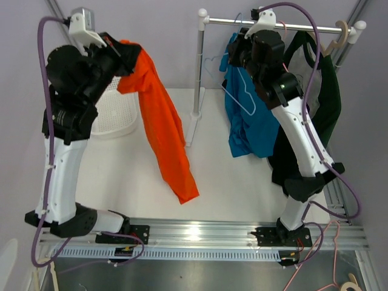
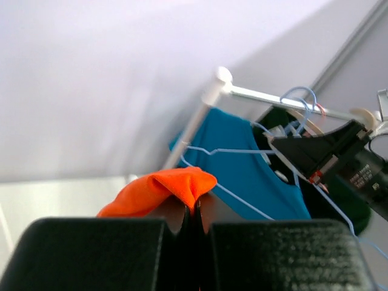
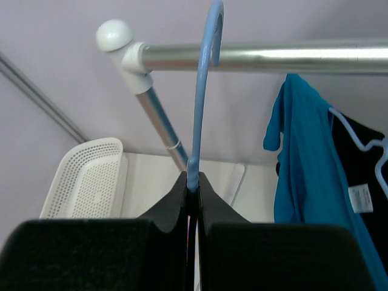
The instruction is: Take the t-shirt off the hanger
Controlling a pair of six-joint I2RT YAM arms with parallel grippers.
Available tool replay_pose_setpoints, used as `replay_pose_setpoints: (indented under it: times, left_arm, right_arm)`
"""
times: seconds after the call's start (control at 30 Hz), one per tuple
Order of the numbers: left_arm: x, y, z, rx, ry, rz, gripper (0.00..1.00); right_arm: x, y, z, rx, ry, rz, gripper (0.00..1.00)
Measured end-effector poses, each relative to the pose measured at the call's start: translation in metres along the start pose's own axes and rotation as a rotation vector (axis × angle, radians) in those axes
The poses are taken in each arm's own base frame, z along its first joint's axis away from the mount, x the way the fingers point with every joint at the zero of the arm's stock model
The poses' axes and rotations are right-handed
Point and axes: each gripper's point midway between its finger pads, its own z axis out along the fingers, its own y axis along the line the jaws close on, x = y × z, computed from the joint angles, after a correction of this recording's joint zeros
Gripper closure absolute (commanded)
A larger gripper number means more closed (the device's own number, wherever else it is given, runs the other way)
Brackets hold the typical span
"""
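Pinching with my left tool [image 2: 195, 213] the orange t-shirt [image 1: 160, 127], and with my right tool [image 3: 193, 182] the blue hanger [image 3: 203, 91].
Both tools are clamped tight; the shirt dangles over the surface [image 1: 242, 182] near the white basket [image 1: 115, 112], well apart from the hanger, which is hooked at the rail [image 3: 273, 59].

The light is bright and even, and it seems to come from above. The white table [image 1: 230, 182] looks pale, with only soft, faint shadows. A white spot of glare sits on the metal rail [image 1: 194, 230] along the near edge of the desk. In the left wrist view the wall [image 2: 121, 73] looks washed out, the orange t-shirt [image 2: 163, 188] is a bit soft, and the left gripper [image 2: 193, 212] is a dark blur. In the right wrist view the rack bar [image 3: 273, 57] shines, the blue hanger [image 3: 203, 91] is sharp, and the right gripper [image 3: 193, 188] is dark and fuzzy.
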Motion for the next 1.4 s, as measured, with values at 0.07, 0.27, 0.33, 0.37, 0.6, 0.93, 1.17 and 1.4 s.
replay_pose_setpoints:
  times: [0.07, 0.27, 0.33, 0.37, 0.6, 0.93, 1.17, 1.4]
  left_arm:
    - [-0.017, 0.012, 0.015, -0.010, -0.039, 0.026, 0.99]
    - [-0.056, 0.056, 0.055, -0.030, -0.146, 0.080, 0.99]
    - [-0.083, 0.071, 0.067, -0.032, -0.215, 0.098, 0.99]
    - [-0.100, 0.080, 0.070, -0.037, -0.264, 0.112, 0.99]
    - [-0.170, 0.151, 0.063, -0.146, -0.491, 0.171, 0.99]
    - [-0.027, 0.343, 0.067, -0.517, -0.297, -0.100, 0.99]
    - [0.137, 0.386, 0.076, -0.781, 0.015, -0.292, 0.99]
    - [0.170, 0.394, 0.076, -0.863, 0.095, -0.420, 0.99]
  right_arm:
    - [0.000, -0.003, 0.017, 0.000, -0.010, -0.013, 1.00]
    - [0.006, -0.019, 0.051, 0.002, -0.018, -0.026, 1.00]
    - [0.003, -0.021, 0.059, -0.006, -0.032, -0.023, 1.00]
    - [0.003, -0.023, 0.062, -0.005, -0.037, -0.023, 1.00]
    - [0.005, -0.025, 0.078, -0.019, -0.057, -0.022, 1.00]
    - [0.030, -0.020, 0.090, -0.052, 0.000, -0.005, 1.00]
    - [0.043, -0.009, 0.094, -0.083, 0.025, 0.011, 1.00]
    - [0.053, 0.015, 0.094, -0.126, 0.033, -0.016, 1.00]
